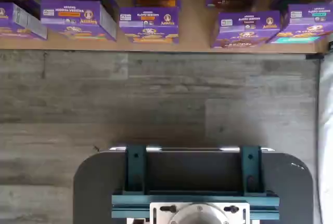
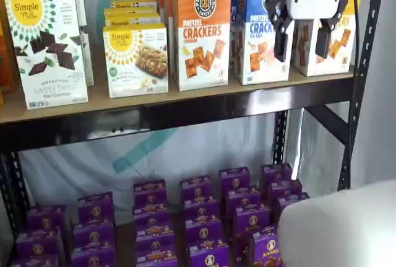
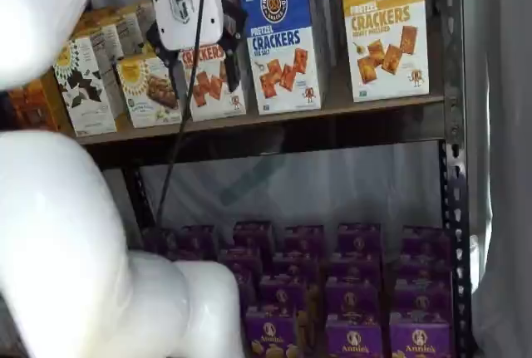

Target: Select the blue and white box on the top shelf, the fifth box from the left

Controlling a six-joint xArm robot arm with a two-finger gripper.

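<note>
Grey plank flooring and a white backdrop behind black metal racking: that is your setting. Your gripper (image 2: 302, 41) hangs in front of the top shelf (image 2: 185, 109), jaws spread wide with a plain gap and nothing between them. Nothing is picked yet; approach and grasp are all still ahead of you. The blue and white box (image 2: 259, 31) stands upright on that shelf, just behind the jaws and partly covered by one finger in a shelf view; in the other it sits clear beside them (image 3: 283, 42). Count on the top shelf's front row: one blue pretzel box, one orange-topped cheddar box (image 2: 200, 31), one yellow-topped box (image 3: 384, 26), two Simple Mills fronts (image 2: 46, 47). Below, many purple boxes (image 2: 198, 217), too crowded to count.
</note>
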